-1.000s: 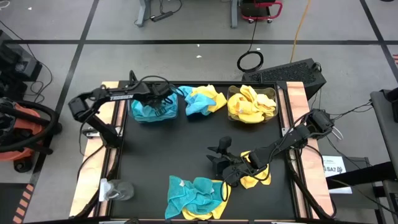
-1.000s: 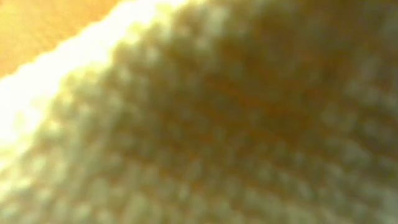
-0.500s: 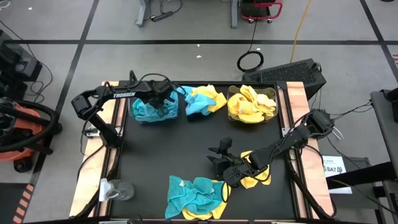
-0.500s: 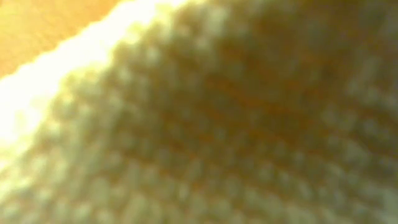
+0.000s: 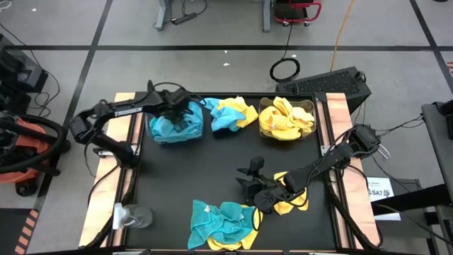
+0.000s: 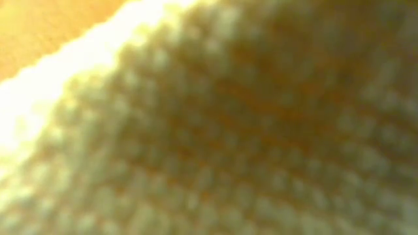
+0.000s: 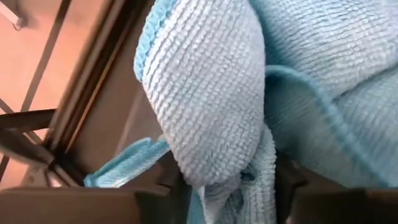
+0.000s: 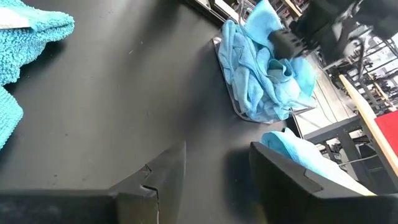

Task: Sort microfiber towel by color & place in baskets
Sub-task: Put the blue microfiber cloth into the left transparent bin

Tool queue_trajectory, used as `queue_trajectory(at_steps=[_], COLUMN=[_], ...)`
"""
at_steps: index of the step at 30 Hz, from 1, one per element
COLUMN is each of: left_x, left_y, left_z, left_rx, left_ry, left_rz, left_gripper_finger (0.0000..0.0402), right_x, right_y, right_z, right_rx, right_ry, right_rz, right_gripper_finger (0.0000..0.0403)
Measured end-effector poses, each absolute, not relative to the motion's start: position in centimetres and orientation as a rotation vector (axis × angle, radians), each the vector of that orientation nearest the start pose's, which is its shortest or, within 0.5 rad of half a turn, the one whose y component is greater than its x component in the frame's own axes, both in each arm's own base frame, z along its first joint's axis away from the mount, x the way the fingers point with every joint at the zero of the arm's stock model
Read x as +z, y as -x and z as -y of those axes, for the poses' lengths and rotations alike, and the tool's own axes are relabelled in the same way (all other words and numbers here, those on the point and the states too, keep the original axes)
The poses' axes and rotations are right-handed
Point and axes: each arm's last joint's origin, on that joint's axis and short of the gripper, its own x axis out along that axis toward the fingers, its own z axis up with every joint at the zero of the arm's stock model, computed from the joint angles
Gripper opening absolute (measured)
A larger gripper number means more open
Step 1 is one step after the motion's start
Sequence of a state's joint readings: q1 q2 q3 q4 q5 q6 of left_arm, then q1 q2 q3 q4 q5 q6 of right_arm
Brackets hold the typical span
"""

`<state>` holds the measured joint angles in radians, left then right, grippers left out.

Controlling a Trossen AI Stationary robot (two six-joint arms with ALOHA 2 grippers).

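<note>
Teal towels fill the left clear basket (image 5: 173, 126) at the far edge, and my left gripper (image 5: 181, 113) sits over it, opening around a teal towel (image 7: 211, 93). The right basket (image 5: 287, 117) holds yellow towels. A teal and a yellow towel (image 5: 231, 113) lie between the baskets. My right gripper (image 5: 253, 190) is open well above bare mat (image 8: 211, 168), beside a yellow towel (image 5: 291, 200) that lies under its arm. A mixed teal and yellow pile (image 5: 221, 224) sits at the near edge. Yellow cloth (image 6: 209, 130) fills the low view. My left gripper is opening around a bunched fold of the teal towel (image 7: 231, 180) between its two fingers (image 7: 177, 186), coming from above and the table's left. The cloth bulges past the fingers and lies onto the heap of teal towels in the left basket.
The middle of the black mat (image 5: 191, 173) is bare. Raised wooden rails run along the table's left (image 5: 124, 142) and right (image 5: 340, 120) sides. A clear crumpled object (image 5: 131, 216) lies at the near left corner.
My left arm's elbow has swung out toward the table's left and near side, while its gripper has risen a little over the left basket, still on the teal cloth.
</note>
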<state>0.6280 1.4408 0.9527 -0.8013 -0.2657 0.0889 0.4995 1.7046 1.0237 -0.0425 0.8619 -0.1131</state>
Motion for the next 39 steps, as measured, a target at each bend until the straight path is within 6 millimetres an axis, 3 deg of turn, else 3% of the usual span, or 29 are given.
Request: queue_trajectory(at_steps=[8, 21, 28, 39], left_x=[25.2, 29.6, 29.3, 25.8], left_y=[-18.2, -15.3, -15.6, -18.3], left_z=[-14.1, -11.3, -11.3, -13.1], left_rx=[0.739, 0.749, 0.751, 0.718], left_ry=[0.141, 0.091, 0.11, 0.166], left_rz=[-1.182, -0.964, -0.97, -1.144], left_gripper_finger=[0.0185, 0.0188, 0.0175, 0.0076], right_x=[20.1, 20.1, 20.1, 20.1], right_y=[-31.7, -31.7, -31.7, -31.7], right_z=[-14.8, -14.8, -14.8, -14.8], right_rx=[-0.316, -0.316, -0.316, -0.318], right_ry=[0.563, 0.559, 0.559, 0.554], right_rz=[-0.58, -0.574, -0.574, -0.572], right_gripper_finger=[0.0171, 0.0171, 0.0171, 0.0171])
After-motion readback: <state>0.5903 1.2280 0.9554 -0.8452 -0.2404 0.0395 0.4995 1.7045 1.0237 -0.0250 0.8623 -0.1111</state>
